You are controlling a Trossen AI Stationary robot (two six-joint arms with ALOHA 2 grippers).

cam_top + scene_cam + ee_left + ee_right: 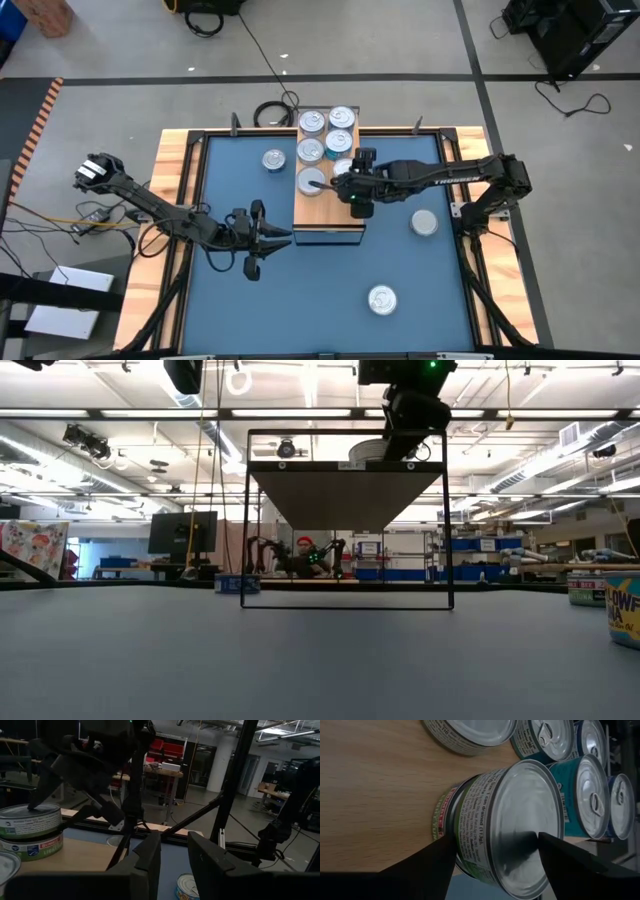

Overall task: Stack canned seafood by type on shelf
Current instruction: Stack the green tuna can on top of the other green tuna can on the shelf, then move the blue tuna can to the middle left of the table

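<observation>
Your right gripper (pixel 492 857) holds a silver-lidded green-label tin (pixel 512 822) atop another on the wood-topped shelf (pixel 318 208), where five more stand. Three tins (pixel 381 299) remain on the blue tabletop. Left gripper (pixel 255 240), fingers narrowly parted, waits off the shelf's left edge.

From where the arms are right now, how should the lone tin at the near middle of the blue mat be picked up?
Come straight down on the tin and close the fingers across its round side wall. It lies flat, lid up, with bare mat all around. The left gripper looks slightly closer than the right gripper.
</observation>
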